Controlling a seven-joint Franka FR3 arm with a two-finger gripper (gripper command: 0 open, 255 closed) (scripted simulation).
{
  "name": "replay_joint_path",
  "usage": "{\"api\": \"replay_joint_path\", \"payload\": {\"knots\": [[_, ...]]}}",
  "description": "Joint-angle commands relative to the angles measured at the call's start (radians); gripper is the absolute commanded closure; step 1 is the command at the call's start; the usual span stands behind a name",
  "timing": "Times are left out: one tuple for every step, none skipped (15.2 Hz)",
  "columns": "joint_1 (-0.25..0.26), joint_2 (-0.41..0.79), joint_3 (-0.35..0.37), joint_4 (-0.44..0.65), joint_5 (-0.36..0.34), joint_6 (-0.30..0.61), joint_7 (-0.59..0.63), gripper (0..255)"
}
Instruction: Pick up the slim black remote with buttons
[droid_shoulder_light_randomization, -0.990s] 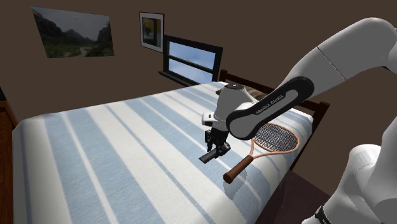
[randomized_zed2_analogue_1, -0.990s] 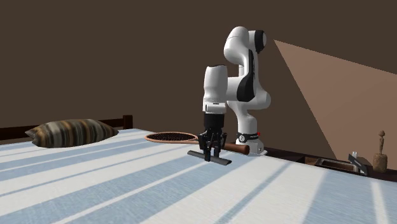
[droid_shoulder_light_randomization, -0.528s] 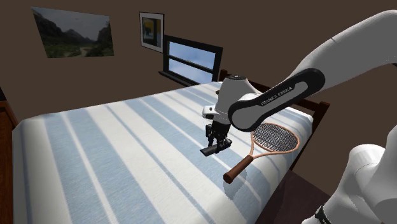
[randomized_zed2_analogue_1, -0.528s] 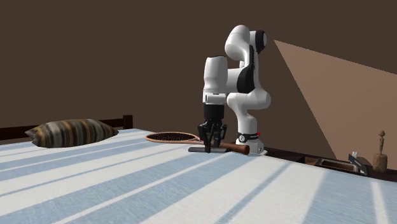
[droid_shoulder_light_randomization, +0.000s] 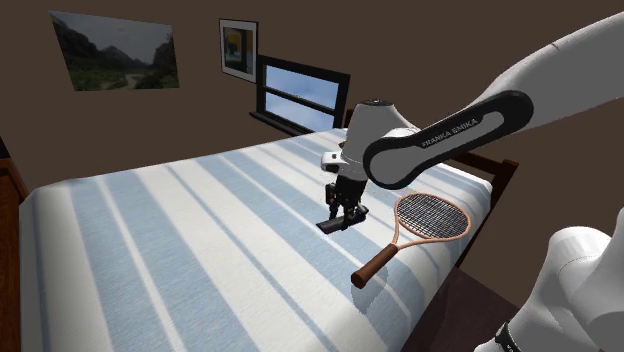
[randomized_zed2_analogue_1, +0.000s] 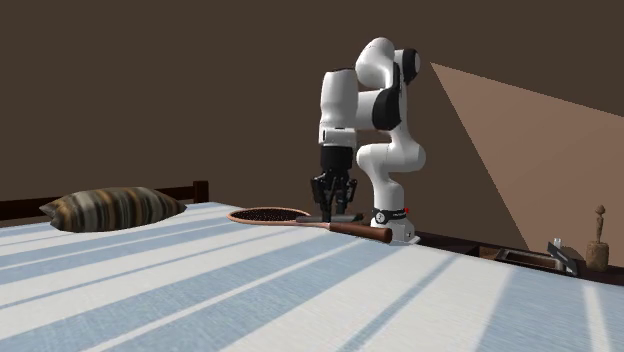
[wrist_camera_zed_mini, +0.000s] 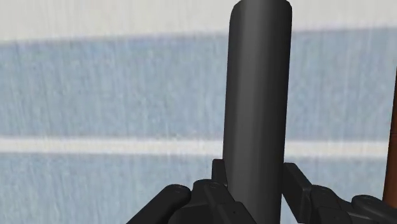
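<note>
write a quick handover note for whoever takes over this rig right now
Gripper: shut on the black remote, clasping it around the middle; both ends stick out past the fingers.
Things: the remote hangs roughly level over the blue and white striped bed. A tennis racket lies on the bed close beside it.
Done: grasp made; the remote looks lifted just off the cover.
Left: raise it well clear, and mind the racket on the way.
</note>
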Motion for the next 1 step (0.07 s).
{"api": "replay_joint_path", "payload": {"knots": [[0.000,-0.006,0.000,0.002,0.000,-0.008,-0.001,255]]}}
